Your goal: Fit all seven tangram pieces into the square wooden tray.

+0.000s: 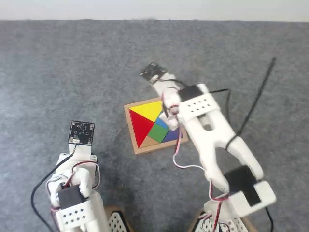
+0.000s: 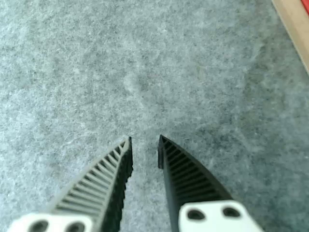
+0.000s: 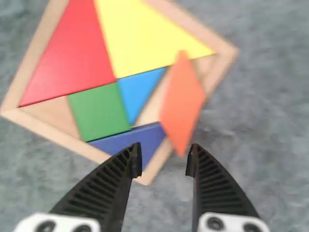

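tabletop (image 1: pixel 58 72): grey, carpet-like surface under both arms.
square wooden tray (image 1: pixel 129 128): centre of the high view, turned slightly, flat on the tabletop.
pieces seated in the tray: yellow triangle (image 3: pixel 140 38), red triangle (image 3: pixel 72 58), green square (image 3: pixel 99 111), light blue triangle (image 3: pixel 140 92) and dark blue piece (image 3: pixel 135 137), all lying flat and edge to edge.
bare wood: a triangular gap beside the green square and red triangle; a narrow strip next to the light blue triangle.
orange parallelogram (image 3: pixel 182 104): not seated. It is tilted over the tray's side by the yellow and light blue triangles, overlapping the rim. It is blurred.
right arm (image 1: pixel 212 140): comes in from the lower right of the high view and ends over the tray's right side.
right jaws: moderately apart, above the tray edge at the dark blue piece. The orange parallelogram's near tip sits in the gap between the jaw tips, closer to one jaw. Contact with either jaw: cannot tell.
left arm (image 1: pixel 77 193): lower left of the high view, well apart from the tray.
left jaws: narrowly apart, gripping nothing, over bare tabletop. In the left wrist view one edge of the tray (image 2: pixel 297 21) shows far ahead of the jaw tips.
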